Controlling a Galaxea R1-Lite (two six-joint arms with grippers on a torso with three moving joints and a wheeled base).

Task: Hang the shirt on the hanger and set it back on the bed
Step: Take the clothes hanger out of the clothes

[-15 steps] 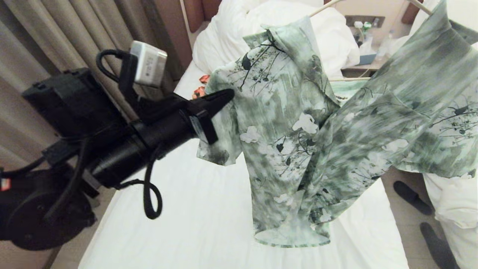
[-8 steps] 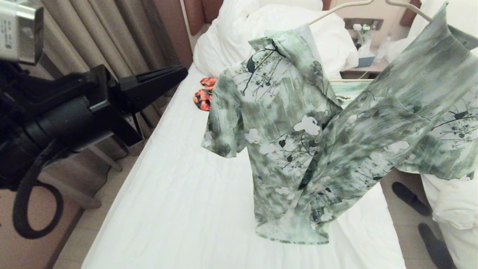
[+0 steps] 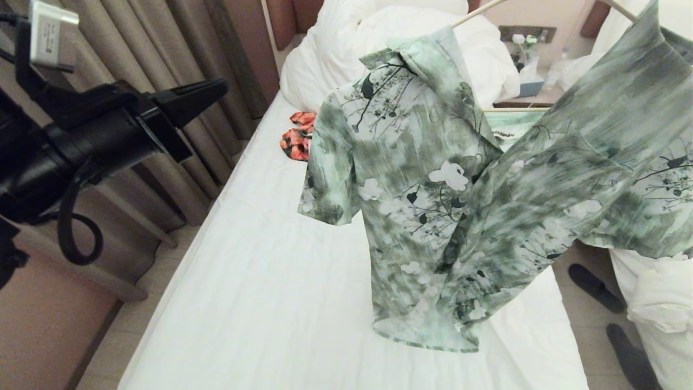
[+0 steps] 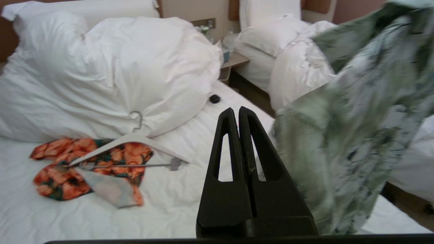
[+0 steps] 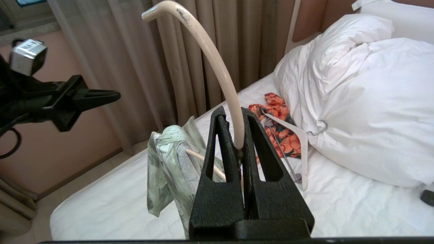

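Observation:
The green and white floral shirt [image 3: 433, 189] hangs in the air over the bed [image 3: 260, 281], draped on the cream hanger [image 3: 470, 14]. Its hem nearly reaches the sheet. My right gripper [image 5: 235, 112] is shut on the neck of the hanger [image 5: 217, 67], just below the curved hook, with the shirt [image 5: 169, 159] spread over both hanger arms. It is outside the head view. My left gripper [image 3: 216, 89] is shut and empty, out to the left of the shirt near the curtains. From the left wrist, the shirt [image 4: 346, 142] hangs beside the closed fingers [image 4: 251, 142].
An orange-red floral garment [image 3: 296, 142] and a wide white hanger [image 4: 132, 139] lie on the sheet by the big white pillows [image 3: 346, 49]. Curtains [image 3: 162, 54] run along the left. A nightstand [image 3: 528, 95], a neighbouring bed [image 3: 655, 292] and dark slippers [image 3: 595, 287] are on the right.
My left gripper has drawn back from the shirt's sleeve, up and to the left toward the curtains. The shirt stays hanging on the hanger in the right gripper.

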